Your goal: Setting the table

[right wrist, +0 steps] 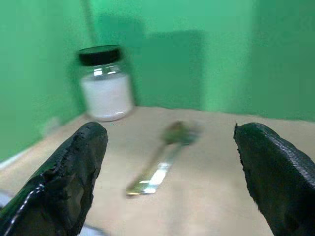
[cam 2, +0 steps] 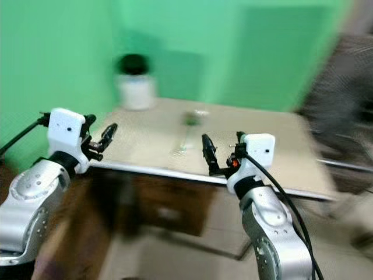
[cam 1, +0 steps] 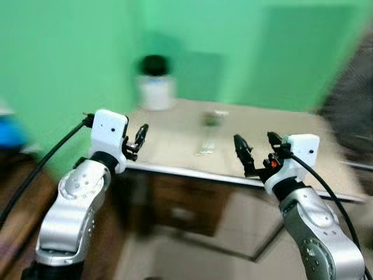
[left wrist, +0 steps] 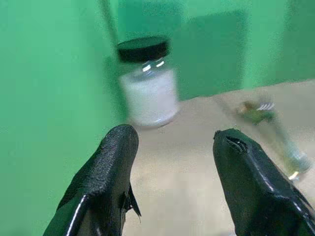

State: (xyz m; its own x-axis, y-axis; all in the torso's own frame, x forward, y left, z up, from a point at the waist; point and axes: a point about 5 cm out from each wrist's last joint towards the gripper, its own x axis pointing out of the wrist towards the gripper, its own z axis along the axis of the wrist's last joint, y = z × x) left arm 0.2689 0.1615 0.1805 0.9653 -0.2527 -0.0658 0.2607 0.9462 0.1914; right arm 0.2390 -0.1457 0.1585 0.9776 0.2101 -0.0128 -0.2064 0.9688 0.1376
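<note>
A gold spoon and a silver fork lie side by side near the middle of the beige table. A glass jar with a black lid and white contents stands at the table's back left corner, against the green wall. My left gripper is raised at the table's front left edge, open and empty. My right gripper hovers open over the front edge, nearer than the fork, with nothing between its fingers. The head views are blurred.
Green walls close off the back and left of the table. A brown shape sits under the tabletop. A dark blurred shape stands to the right of the table. A blue object is at the far left.
</note>
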